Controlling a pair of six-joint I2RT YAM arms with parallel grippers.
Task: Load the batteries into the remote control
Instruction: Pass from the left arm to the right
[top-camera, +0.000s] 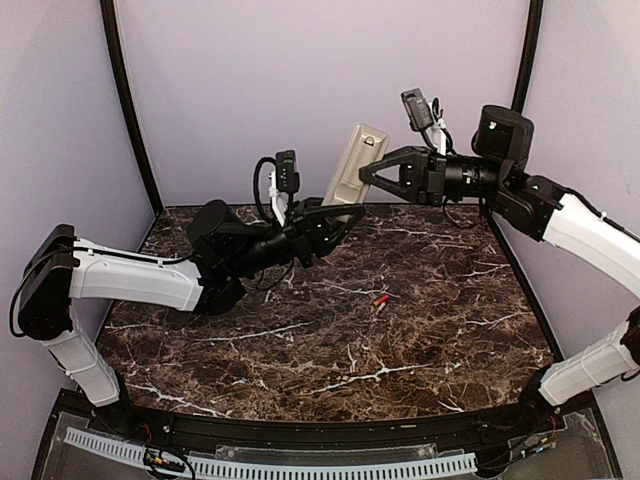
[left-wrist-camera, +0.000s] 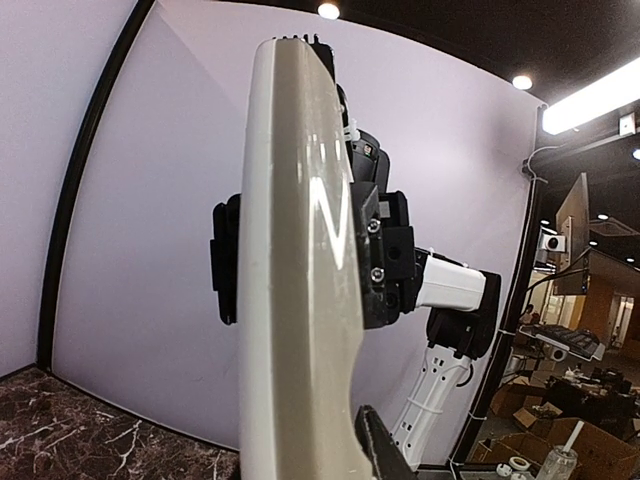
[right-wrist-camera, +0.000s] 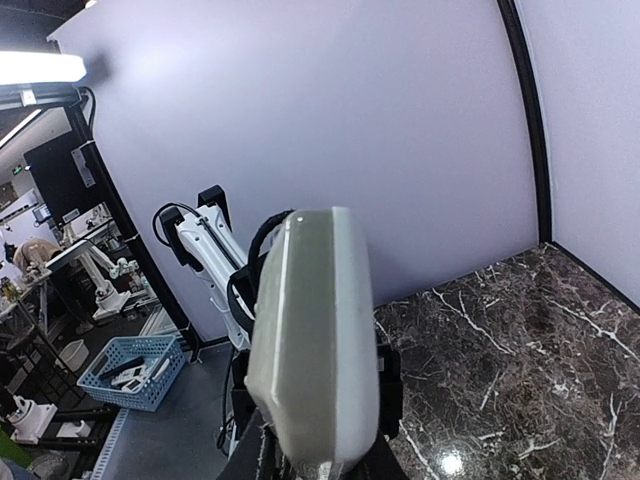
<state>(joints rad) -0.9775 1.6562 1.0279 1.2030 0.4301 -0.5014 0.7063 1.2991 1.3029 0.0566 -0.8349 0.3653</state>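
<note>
Aloft between two sets of jaws, the remote control (top-camera: 352, 160) is held at both ends. The left gripper (top-camera: 328, 222) is clamped on its lower end. The right gripper (top-camera: 365, 172) has its fingers on either side of the upper part and appears pinched onto it. Seen from the right wrist, the remote fills the space between the fingers, narrow edge on.

By the look of it, the step in hand is readying the remote, either turning it or working at its back, and loading has not begun. The battery recess cannot be made out from any view, so whether it is open, covered or filled is unclear. No cell shows in it.

Well below both jaws and well apart from them, two batteries lie side by side on the marble table (top-camera: 300, 340). One is red, the other paler.

The next move likely calls for the left grip to hold firm while the right frees the recess. The right would then let go and reach down for a small, roll-prone battery.
</note>
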